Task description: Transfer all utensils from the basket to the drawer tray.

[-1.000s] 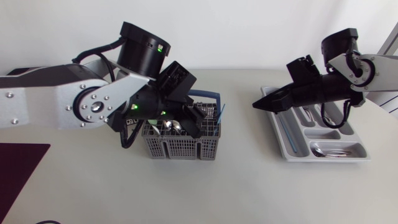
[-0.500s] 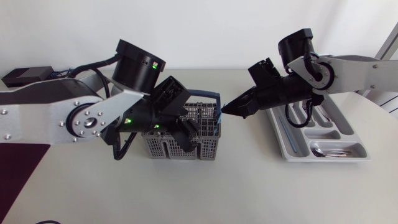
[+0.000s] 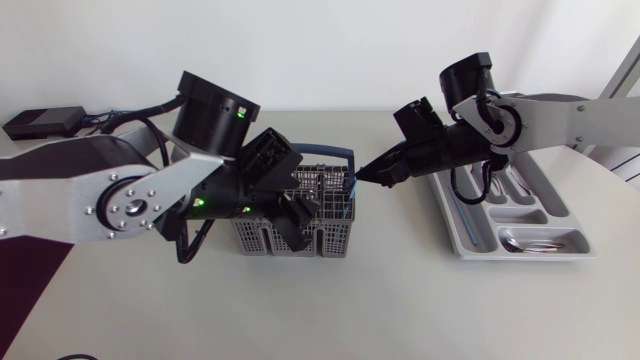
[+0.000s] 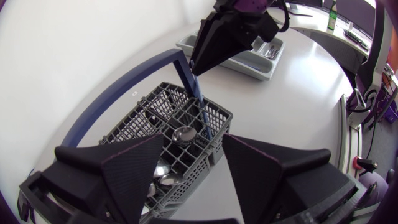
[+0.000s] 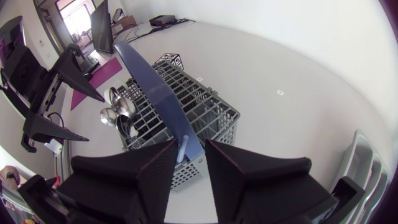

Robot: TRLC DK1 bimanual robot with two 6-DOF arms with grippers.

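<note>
1. Right tool (image 5: 191,145) at blue-handled utensil (image 4: 202,115) upright in cutlery basket (image 3: 300,243); grip cannot be told.
2. Left tool (image 4: 194,142) released, above basket.
3. Utensil probably light, stiff, slick: take upper stem.

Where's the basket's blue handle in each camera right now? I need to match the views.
Head view: the blue handle arches over the basket on its far side, beside the right gripper.
Left wrist view: the handle curves over the basket, ahead of the left gripper.
Right wrist view: the handle is a broad band ahead of the right gripper.
Shared landmark: the drawer tray.
</note>
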